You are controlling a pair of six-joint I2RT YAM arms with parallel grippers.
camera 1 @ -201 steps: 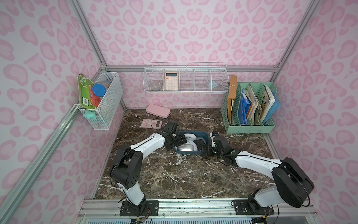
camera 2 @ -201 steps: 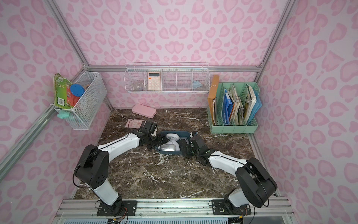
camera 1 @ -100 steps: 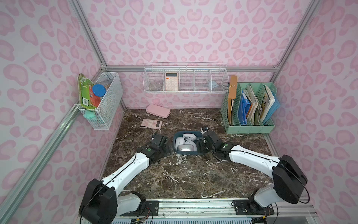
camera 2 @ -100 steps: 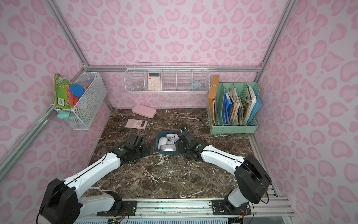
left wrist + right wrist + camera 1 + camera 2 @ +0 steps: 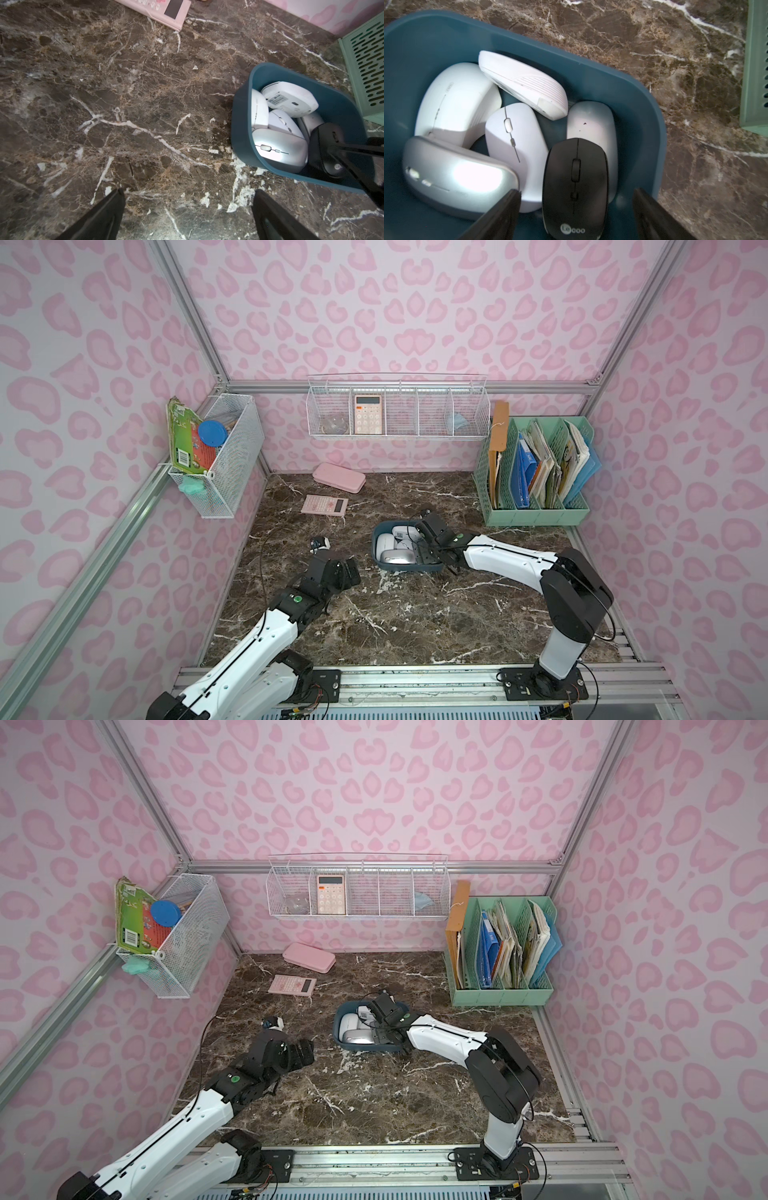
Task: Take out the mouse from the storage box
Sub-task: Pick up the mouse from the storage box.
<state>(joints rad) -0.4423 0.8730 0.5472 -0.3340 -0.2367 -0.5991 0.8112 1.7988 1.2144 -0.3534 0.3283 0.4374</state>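
**Right fingers straddle a mouse inside the box; nothing has been lifted out yet.**

In both top views the shallow dark teal-blue plastic storage box [image 5: 407, 568] [image 5: 365, 1046] sits mid-way along the brown marble counter [image 5: 395, 614], with mice heaped inside. The white right arm [image 5: 507, 560] reaches into it, and the white left arm [image 5: 270, 635] is well apart from it. In the left wrist view the left fingers [image 5: 104, 216] are spread wide over bare counter, holding nothing, with the box off to one side. In the right wrist view the right fingers [image 5: 500, 216] are spread on either side of the matte black wireless mouse [image 5: 575, 187], with a gap showing on each side, so there is no pinch. That mouse lies in the box among white mice and a silver mouse [image 5: 454, 176]. By my reading the reach is done; closing, lifting and carrying the mouse out remain.
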